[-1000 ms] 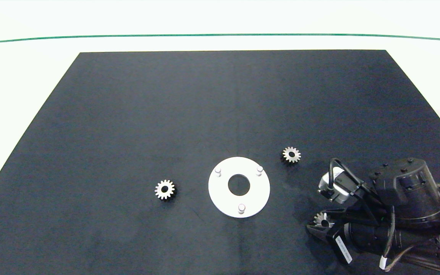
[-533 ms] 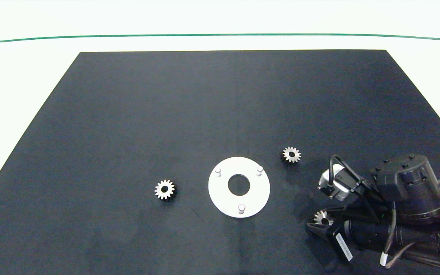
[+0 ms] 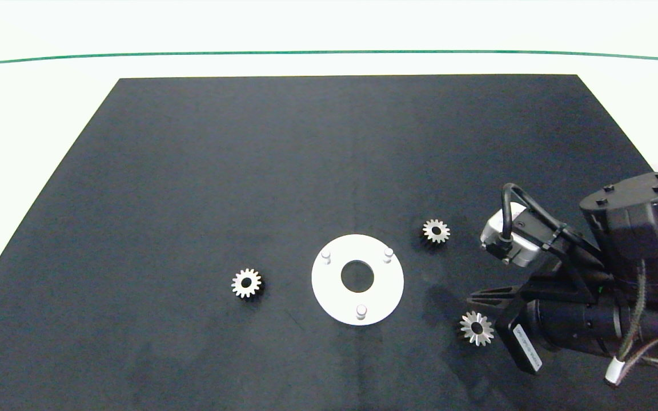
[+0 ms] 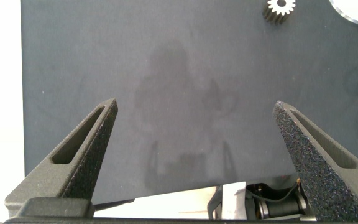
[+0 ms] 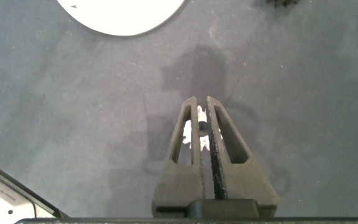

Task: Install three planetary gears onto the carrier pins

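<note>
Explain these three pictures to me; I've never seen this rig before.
One picture looks down from above; the other two come from cameras on the robot's two wrists. On the black mat lies a flat white round disc with three short white pegs, all bare. One small silvery metal gear lies left of the disc, a second silvery gear right of it. The right hand is nearly closed and empty, near a third silvery gear on the mat. The left hand hangs open, holding nothing.

A black mat (image 3: pixel 249 160) on a white table (image 3: pixel 32 114), thin green line (image 3: pixel 329 52) beyond the mat.
</note>
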